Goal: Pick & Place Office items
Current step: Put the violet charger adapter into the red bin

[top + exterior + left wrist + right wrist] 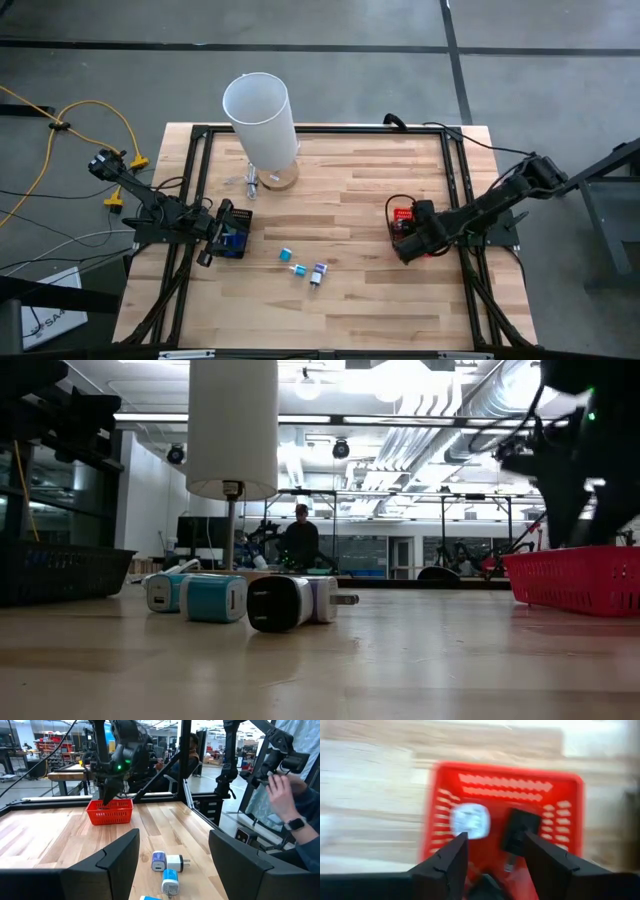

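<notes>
Office items lie in two groups. Four small plug-like pieces (303,266) sit loose on the wooden table (350,210) near its middle: a teal one, a teal-and-white one, a white one with dark ends and a white-and-purple one, close together. From table height they overlap, so their outlines are hard to separate. In the right wrist view, a pale rounded piece (470,820) and a black piece (520,831) rest inside the red basket (566,815), both blurred beyond telling what they are.

The red basket stands on the right side of the table, mostly covered from above by the right gripper (408,240), which hangs over it. Its fingers (442,862) stand parted with nothing between them.

The left gripper (222,240) waits at the table's left edge, its fingers part open and empty. Something blue shows at it from above, too small to make out.

A tall white cylinder (262,118) rises at the far side of the table on a round wooden base. Beyond the table, a person's hand (282,792) shows at the edge of the left wrist view, the rest cut off.
</notes>
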Controlling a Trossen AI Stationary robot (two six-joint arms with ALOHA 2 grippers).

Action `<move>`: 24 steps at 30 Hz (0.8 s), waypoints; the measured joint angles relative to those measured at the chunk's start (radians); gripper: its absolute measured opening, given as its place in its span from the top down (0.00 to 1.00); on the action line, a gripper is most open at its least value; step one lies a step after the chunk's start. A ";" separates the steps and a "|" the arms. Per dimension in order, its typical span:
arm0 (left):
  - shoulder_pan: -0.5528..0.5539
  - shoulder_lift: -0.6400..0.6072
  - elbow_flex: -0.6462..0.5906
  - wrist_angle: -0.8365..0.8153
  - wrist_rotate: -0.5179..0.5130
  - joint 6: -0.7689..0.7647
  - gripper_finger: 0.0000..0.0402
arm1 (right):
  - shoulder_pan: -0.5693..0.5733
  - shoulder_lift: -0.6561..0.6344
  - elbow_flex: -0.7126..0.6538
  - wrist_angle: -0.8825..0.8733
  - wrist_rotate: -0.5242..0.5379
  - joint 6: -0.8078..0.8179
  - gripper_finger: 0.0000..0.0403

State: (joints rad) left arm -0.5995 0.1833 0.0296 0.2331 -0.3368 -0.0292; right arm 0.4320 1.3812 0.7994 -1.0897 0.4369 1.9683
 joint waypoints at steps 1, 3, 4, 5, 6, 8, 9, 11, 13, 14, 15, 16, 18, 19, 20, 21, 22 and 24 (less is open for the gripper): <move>0.000 0.000 0.000 0.000 0.000 0.000 0.42 | 0.000 -0.015 0.006 0.008 0.023 -0.020 0.58; 0.000 0.000 0.000 0.000 0.000 0.000 0.42 | 0.000 -0.041 0.018 0.039 0.066 -0.077 0.59; 0.000 0.000 0.000 0.000 0.000 0.000 0.42 | 0.000 -0.051 0.023 0.056 0.084 -0.109 0.59; 0.000 0.000 0.000 0.000 0.000 0.000 0.42 | 0.000 -0.063 0.027 0.077 0.102 -0.144 0.59; 0.000 0.000 0.000 0.000 0.000 0.000 0.42 | 0.000 -0.073 0.028 0.104 0.114 -0.180 0.60; 0.000 0.000 0.000 0.000 0.000 0.000 0.42 | 0.000 -0.092 0.029 0.176 0.137 -0.272 0.60; 0.000 0.000 0.000 0.000 0.000 0.000 0.42 | 0.000 -0.098 0.029 0.222 0.150 -0.323 0.60; 0.000 0.000 0.000 0.000 0.000 0.000 0.42 | 0.000 -0.100 0.029 0.325 0.166 -0.443 0.60; 0.000 0.000 0.000 0.000 0.000 0.000 0.42 | -0.006 -0.100 0.029 0.445 0.169 -0.575 0.60; 0.000 0.000 0.000 0.000 0.000 0.000 0.42 | -0.011 -0.100 0.029 0.506 0.165 -0.641 0.60; 0.000 0.000 0.000 0.000 0.000 0.000 0.42 | -0.018 -0.100 0.029 0.571 0.159 -0.710 0.60; 0.000 0.000 0.000 0.000 0.000 0.000 0.42 | -0.024 -0.099 0.030 0.635 0.148 -0.778 0.60; 0.000 0.000 0.000 0.000 0.000 0.000 0.42 | -0.046 -0.084 0.030 0.752 0.108 -0.912 0.60; 0.000 0.000 0.000 0.000 0.000 0.000 0.42 | -0.060 -0.072 0.031 0.812 0.078 -0.969 0.60; 0.000 0.000 0.000 0.000 0.000 0.000 0.42 | -0.071 -0.059 0.031 0.861 0.046 -1.021 0.60; 0.000 0.000 0.000 0.000 0.000 0.000 0.42 | -0.082 -0.045 0.031 0.897 0.013 -1.065 0.60; 0.000 0.000 0.000 0.000 0.000 0.000 0.42 | -0.095 -0.028 0.031 0.936 -0.024 -1.100 0.60; 0.000 0.000 0.000 0.000 0.000 0.000 0.42 | -0.119 0.010 0.031 1.023 -0.106 -1.156 0.60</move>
State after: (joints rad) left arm -0.5995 0.1832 0.0295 0.2329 -0.3367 -0.0292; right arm 0.3131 1.3912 0.8306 -0.0670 0.3305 0.8120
